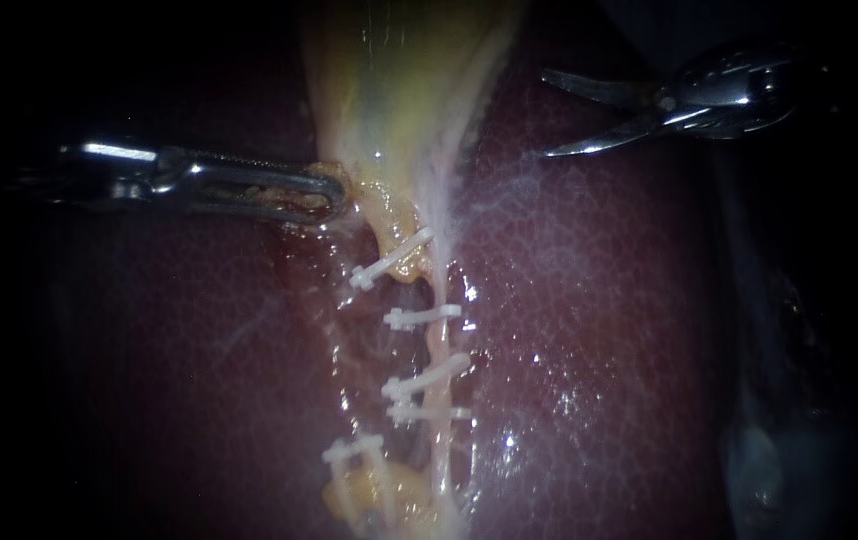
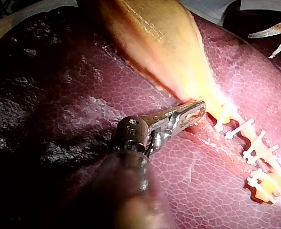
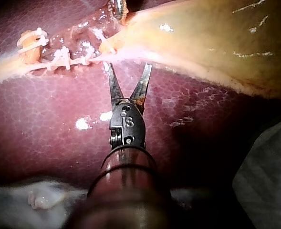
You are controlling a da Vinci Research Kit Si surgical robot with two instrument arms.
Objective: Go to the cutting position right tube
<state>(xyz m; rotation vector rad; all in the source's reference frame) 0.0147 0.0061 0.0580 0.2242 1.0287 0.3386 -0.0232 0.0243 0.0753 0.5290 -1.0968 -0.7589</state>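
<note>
Jaws on my right instrument (image 1: 554,113) are two thin blades. They stand open with nothing between them, up over the dark red liver (image 1: 599,320) and well apart from the clips. Jaws on my left instrument (image 1: 334,195) are closed on the edge of the yellow gallbladder (image 1: 399,80), where it gets narrow, and they hold it off to the side. Below that spot a pale string runs down the liver. I think this is the right tube (image 1: 439,345). White clips (image 1: 421,317) sit across it, one after another, with short bare bits between them. The step in hand looks like the trip to the cutting spot, and it is not done, because the blades are far from the tube. Next, I think the open blades must come down and over to a bare bit between two clips, with one blade on each side of the tube. They should not bump a clip or poke the liver.
</note>
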